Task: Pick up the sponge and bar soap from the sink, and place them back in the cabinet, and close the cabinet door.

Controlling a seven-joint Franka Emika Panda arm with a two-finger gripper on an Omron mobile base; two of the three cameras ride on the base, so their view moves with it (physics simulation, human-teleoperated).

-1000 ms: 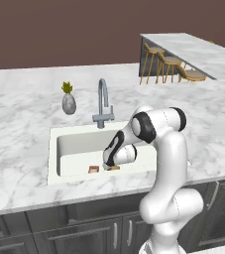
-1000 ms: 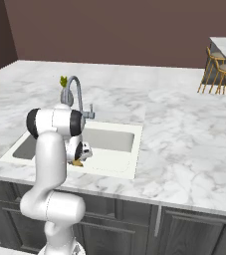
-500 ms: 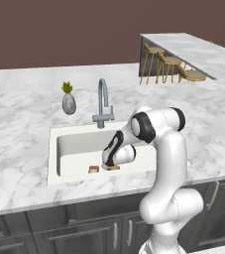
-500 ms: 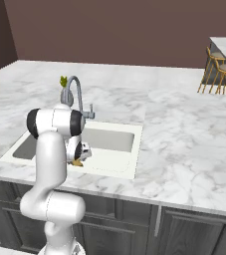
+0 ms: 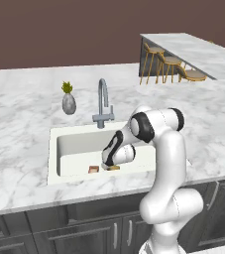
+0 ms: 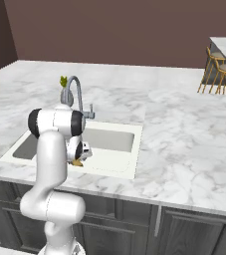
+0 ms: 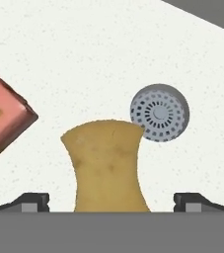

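The mustard-yellow sponge (image 7: 108,165) lies on the sink floor, between my two dark fingertips (image 7: 32,201), which stand wide apart on either side of it. My gripper (image 7: 111,205) is open and low over the sponge. The pinkish-brown bar soap (image 7: 0,121) lies just to its left. From the left base view the hand (image 5: 115,158) reaches down into the cream-white sink (image 5: 74,134), with the sponge (image 5: 113,168) under it and the bar soap (image 5: 93,169) beside it. The right base view shows a bit of sponge (image 6: 77,162) below the hand. The cabinet and its door are in view below the counter.
A grey gooseneck faucet (image 5: 102,104) stands behind the basin. A small vase with a plant (image 5: 68,100) sits on the marble counter at the back left. A round drain (image 7: 159,112) lies just past the sponge. Bar stools (image 5: 168,67) stand by the far counter.
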